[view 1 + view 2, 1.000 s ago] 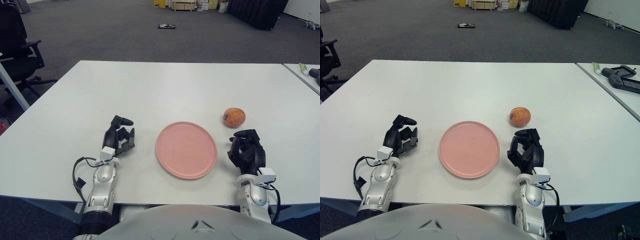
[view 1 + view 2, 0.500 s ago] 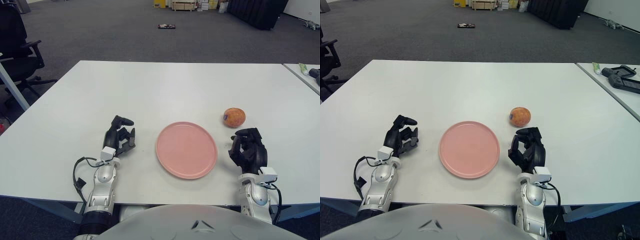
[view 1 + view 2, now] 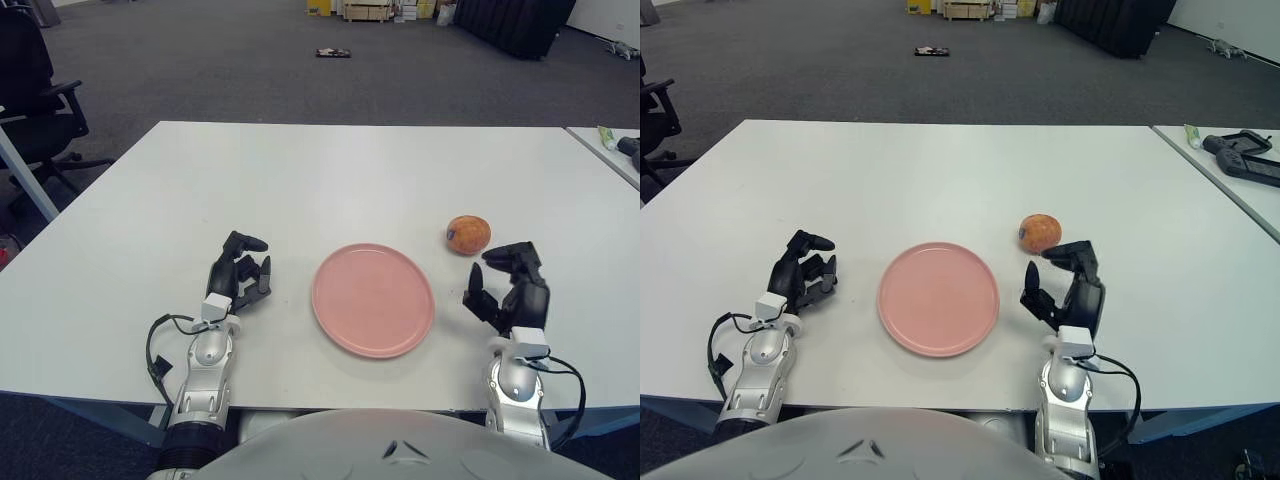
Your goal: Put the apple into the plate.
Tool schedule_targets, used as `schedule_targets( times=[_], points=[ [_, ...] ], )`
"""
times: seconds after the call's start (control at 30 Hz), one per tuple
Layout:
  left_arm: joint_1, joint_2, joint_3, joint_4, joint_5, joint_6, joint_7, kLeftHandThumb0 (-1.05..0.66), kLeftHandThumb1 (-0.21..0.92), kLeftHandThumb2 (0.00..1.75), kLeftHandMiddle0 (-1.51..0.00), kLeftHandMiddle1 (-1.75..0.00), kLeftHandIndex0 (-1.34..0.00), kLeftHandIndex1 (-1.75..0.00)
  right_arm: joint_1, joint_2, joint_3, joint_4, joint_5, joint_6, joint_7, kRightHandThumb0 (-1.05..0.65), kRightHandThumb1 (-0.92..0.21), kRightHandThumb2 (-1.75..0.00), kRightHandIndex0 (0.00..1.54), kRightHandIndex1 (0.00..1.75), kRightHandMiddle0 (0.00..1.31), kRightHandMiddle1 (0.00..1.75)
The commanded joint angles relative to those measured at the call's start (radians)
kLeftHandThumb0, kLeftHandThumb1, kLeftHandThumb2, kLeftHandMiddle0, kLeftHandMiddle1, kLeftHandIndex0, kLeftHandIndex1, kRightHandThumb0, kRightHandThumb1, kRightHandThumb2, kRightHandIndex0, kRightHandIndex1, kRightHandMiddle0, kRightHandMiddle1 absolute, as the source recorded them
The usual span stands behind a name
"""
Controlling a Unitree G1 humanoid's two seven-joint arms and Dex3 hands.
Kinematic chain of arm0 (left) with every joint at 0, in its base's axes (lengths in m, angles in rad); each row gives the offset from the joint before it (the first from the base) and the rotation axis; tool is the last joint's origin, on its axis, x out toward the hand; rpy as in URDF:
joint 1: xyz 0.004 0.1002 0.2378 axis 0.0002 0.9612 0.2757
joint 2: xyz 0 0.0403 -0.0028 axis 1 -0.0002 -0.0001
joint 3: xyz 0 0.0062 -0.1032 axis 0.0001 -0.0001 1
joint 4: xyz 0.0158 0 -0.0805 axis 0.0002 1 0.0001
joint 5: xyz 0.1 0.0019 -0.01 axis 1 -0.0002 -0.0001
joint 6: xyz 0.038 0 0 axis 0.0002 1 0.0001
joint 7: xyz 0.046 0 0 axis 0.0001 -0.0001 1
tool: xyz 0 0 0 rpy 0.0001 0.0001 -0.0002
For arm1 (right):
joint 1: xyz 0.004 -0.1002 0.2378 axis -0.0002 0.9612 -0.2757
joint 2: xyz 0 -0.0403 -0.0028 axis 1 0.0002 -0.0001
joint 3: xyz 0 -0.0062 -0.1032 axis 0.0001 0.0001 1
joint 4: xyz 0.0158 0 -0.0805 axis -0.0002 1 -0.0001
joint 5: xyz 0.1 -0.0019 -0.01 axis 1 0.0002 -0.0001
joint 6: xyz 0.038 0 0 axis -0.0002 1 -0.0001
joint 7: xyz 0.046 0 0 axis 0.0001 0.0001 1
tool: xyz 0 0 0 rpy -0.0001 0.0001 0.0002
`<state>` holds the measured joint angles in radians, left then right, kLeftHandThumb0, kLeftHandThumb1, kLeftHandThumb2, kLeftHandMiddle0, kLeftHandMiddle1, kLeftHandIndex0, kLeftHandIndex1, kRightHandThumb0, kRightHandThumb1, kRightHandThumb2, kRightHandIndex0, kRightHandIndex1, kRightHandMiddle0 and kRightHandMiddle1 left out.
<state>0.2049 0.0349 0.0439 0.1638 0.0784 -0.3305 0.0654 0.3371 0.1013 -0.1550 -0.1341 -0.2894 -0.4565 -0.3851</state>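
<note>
One round apple (image 3: 468, 234) beside the right hand's (image 3: 510, 290) spread fingers (image 3: 500, 254).

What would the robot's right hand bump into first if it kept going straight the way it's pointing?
Most likely the apple. The right hand sits just behind it with fingers spread open, pointing away from the robot. Nothing lies between them, though the hand may aim slightly to the apple's right.
</note>
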Motion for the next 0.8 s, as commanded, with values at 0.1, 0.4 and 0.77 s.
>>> schedule_targets(
  times=[0.1,0.4,0.77],
  points=[
    [0.000,-0.003,0.002,0.000,-0.010,0.007,-0.002,-0.40,0.60,0.97,-0.82,-1.75,-0.40,-1.75,-0.073,0.000,0.005,-0.023,-0.102,-0.040,-0.090,-0.37,-0.82,-0.67,0.43,1.36,0.26,1.75],
    [-0.004,-0.004,0.000,0.003,-0.007,0.006,0.003,-0.40,0.60,0.97,-0.82,-1.75,-0.40,-1.75,-0.186,-0.103,-0.050,0.072,-0.255,0.060,-0.177,-0.64,-0.75,-0.71,0.02,0.55,0.02,1.03],
    [-0.003,-0.003,0.000,0.000,0.001,0.015,0.010,-0.40,0.59,0.98,-0.82,-1.75,-0.40,-1.75,-0.280,-0.093,0.018,-0.028,-0.448,0.415,-0.150,-0.83,-0.53,-0.64,0.00,0.01,0.00,0.05]
  ],
)
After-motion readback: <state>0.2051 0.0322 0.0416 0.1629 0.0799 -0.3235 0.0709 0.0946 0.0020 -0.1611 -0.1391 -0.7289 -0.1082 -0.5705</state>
